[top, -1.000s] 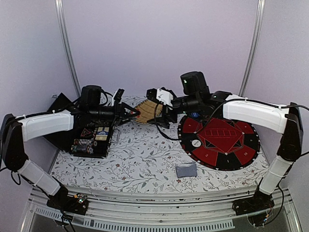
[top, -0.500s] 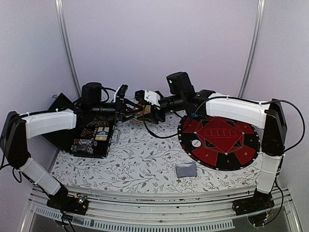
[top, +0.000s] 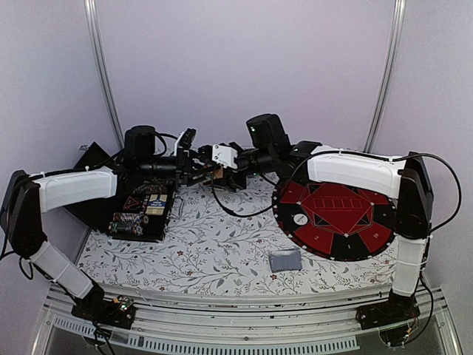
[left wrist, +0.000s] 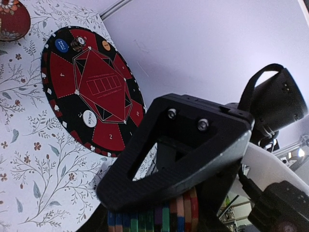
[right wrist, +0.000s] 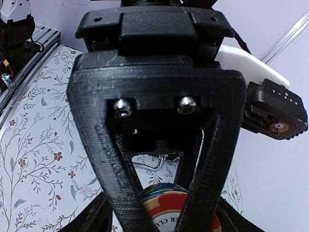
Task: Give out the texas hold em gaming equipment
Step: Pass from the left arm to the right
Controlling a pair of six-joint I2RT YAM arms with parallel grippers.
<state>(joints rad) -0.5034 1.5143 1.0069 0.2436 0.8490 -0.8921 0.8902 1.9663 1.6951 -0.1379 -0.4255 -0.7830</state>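
My left gripper (top: 196, 168) is shut on a row of mixed-colour poker chips (left wrist: 164, 216) and holds it in the air at the back centre. My right gripper (top: 222, 167) meets it from the right. In the right wrist view a red-faced chip (right wrist: 166, 210) at the end of the row shows between my spread fingers (right wrist: 123, 183), partly behind one of them. The white round button (top: 301, 220) lies on the round red-and-black mat (top: 336, 214). The grey-blue card deck (top: 284, 260) lies on the cloth near the front.
A black chip case (top: 140, 213) stands open at the left. A blue chip (left wrist: 61, 45) and an orange chip (left wrist: 105, 46) lie on the mat's far rim. The red lacquer dish (left wrist: 12, 19) sits beyond the mat. The bamboo tray is hidden behind the grippers.
My right gripper has moved left from the mat's edge up to the left gripper. It now covers the bamboo tray. The left gripper has stayed in place with the chips.
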